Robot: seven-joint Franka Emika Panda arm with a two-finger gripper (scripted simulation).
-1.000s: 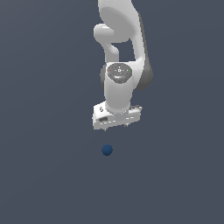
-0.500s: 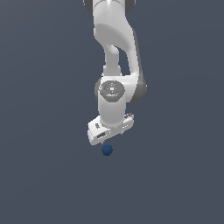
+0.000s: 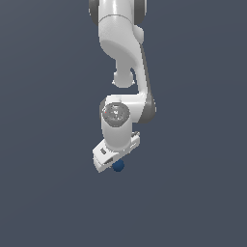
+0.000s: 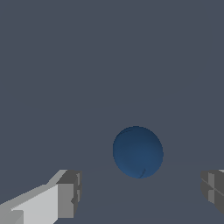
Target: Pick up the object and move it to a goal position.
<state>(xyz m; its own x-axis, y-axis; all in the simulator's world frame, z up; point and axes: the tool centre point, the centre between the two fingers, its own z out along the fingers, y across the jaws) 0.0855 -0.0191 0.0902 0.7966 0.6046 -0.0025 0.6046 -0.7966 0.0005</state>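
The object, a small dark blue ball [image 3: 118, 166], lies on the grey floor. In the exterior view the white gripper's hand [image 3: 114, 155] is tilted and right over the ball, hiding its upper part. In the wrist view the ball [image 4: 138, 152] lies beyond the two grey fingertips [image 4: 70, 193], about midway between them. The gripper [image 4: 142, 190] is open, with wide gaps on both sides of the ball. Nothing is held.
The white arm [image 3: 120, 58] reaches down from the top of the exterior view. A plain dark grey floor [image 3: 48, 193] lies all around.
The arm has come down and forward over the ball. The gripper, well above the ball a second ago, is now just above it. The ball has not moved.
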